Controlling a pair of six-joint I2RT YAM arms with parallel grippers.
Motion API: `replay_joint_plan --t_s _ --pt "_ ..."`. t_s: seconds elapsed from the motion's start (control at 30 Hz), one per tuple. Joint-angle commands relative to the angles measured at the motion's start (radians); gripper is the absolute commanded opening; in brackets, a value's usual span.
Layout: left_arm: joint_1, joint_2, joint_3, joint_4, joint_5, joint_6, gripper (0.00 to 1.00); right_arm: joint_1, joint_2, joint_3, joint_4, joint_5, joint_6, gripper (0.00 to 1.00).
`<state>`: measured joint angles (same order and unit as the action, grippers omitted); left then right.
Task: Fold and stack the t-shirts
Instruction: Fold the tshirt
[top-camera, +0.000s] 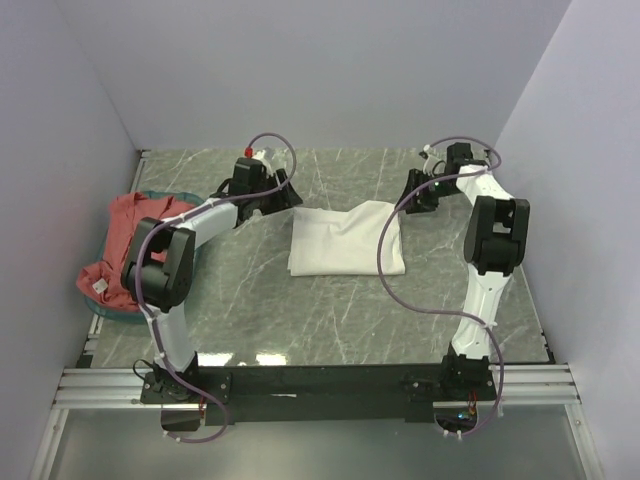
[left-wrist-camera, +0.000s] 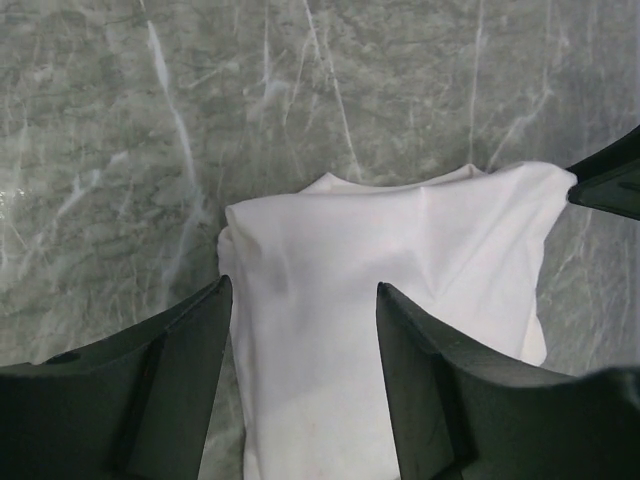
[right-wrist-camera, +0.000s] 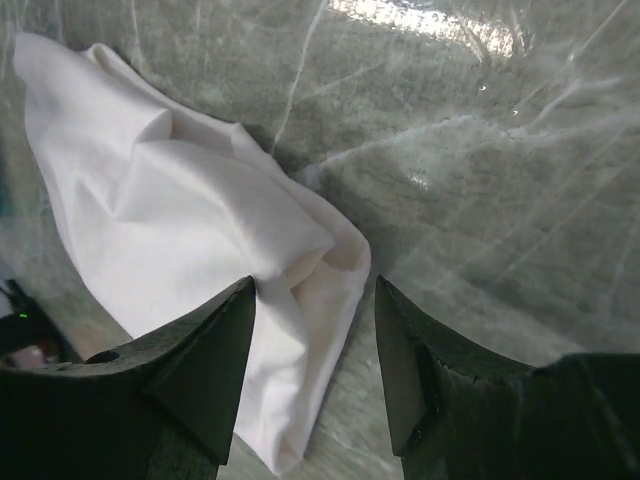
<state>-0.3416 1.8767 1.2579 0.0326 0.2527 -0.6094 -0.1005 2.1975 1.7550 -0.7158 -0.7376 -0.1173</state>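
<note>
Now | white t-shirt (top-camera: 347, 240) lies dead centre, long axis nine to three | left gripper (left-wrist-camera: 302, 288) over its eleven o'clock corner, right gripper (right-wrist-camera: 315, 285) over one o'clock, equally near | we see both sets of fingers spread, pinching nothing | red t-shirt (top-camera: 128, 225) sits at nine o'clock.

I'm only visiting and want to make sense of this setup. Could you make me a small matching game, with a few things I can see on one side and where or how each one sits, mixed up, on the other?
Things:
1. white t-shirt
2. salmon-red t-shirt
3. teal basket
4. left gripper

Places or states:
A. at the left edge of the table, with cloth in it
B. lying folded in the middle
C. open, poised over white cloth
D. crumpled, heaped in a container

Pairs: 1-B; 2-D; 3-A; 4-C
</note>
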Motion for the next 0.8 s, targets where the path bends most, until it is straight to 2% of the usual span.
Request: replay_joint_plan --t_s 0.0,0.23,0.5,0.7,0.77 --pt "0.01 0.033 0.07 -0.029 0.014 0.04 0.65 0.008 0.024 0.081 -0.001 -0.092 0.09 0.58" --pt "0.015 0.108 0.118 -0.03 0.066 0.03 0.64 0.021 0.064 0.092 0.021 -0.172 0.157 0.55" --pt "0.015 0.182 0.176 -0.066 0.071 0.028 0.62 0.027 0.082 0.11 0.013 -0.175 0.173 0.4" --pt "0.015 0.213 0.205 -0.088 0.098 0.033 0.57 0.027 0.088 0.115 0.018 -0.171 0.179 0.31" --pt "0.016 0.232 0.222 -0.094 0.114 0.036 0.52 0.027 0.09 0.115 0.018 -0.169 0.179 0.28"
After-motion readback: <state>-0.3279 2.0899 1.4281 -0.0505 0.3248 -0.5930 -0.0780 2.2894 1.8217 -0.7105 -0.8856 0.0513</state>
